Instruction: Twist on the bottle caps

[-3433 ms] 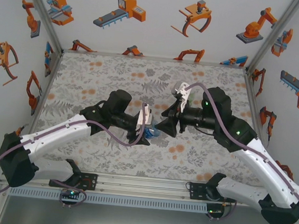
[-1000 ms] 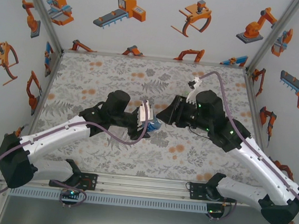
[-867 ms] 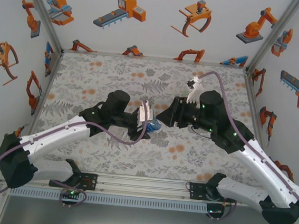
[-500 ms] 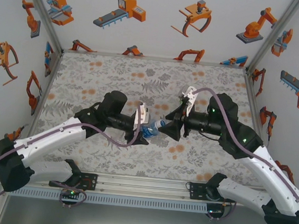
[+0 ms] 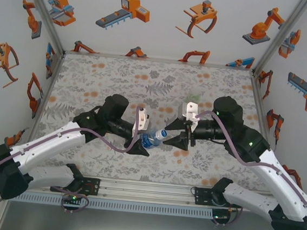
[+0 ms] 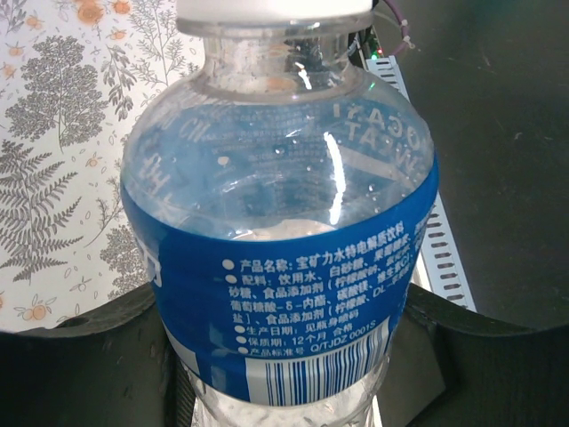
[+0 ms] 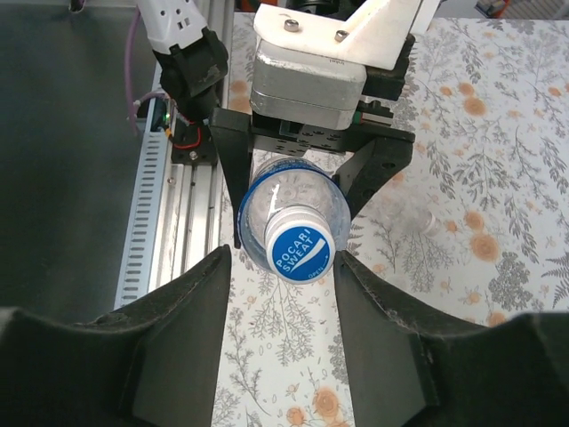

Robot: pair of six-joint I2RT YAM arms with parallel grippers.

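My left gripper [image 5: 144, 139] is shut on the blue-label bottle [image 5: 151, 142], which it holds off the table with the neck toward the right arm. In the left wrist view the bottle [image 6: 280, 267] stands between the dark fingers [image 6: 84, 356]. A white cap with a blue printed top [image 7: 300, 247] sits on its neck. My right gripper [image 7: 283, 258] is open, its jaws either side of the cap [image 5: 161, 133] at the fingertips, with a gap on the left side. A green-tinted bottle [image 5: 193, 99] shows partly behind the right wrist.
A clear bottle [image 7: 411, 227] lies on the floral cloth [image 5: 102, 77]. The metal rail [image 5: 144, 206] runs along the near edge. Printed walls close in the back and both sides.
The right gripper turned a little and now faces the bottle's cap, its jaws narrower. The left arm drew the bottle slightly nearer.
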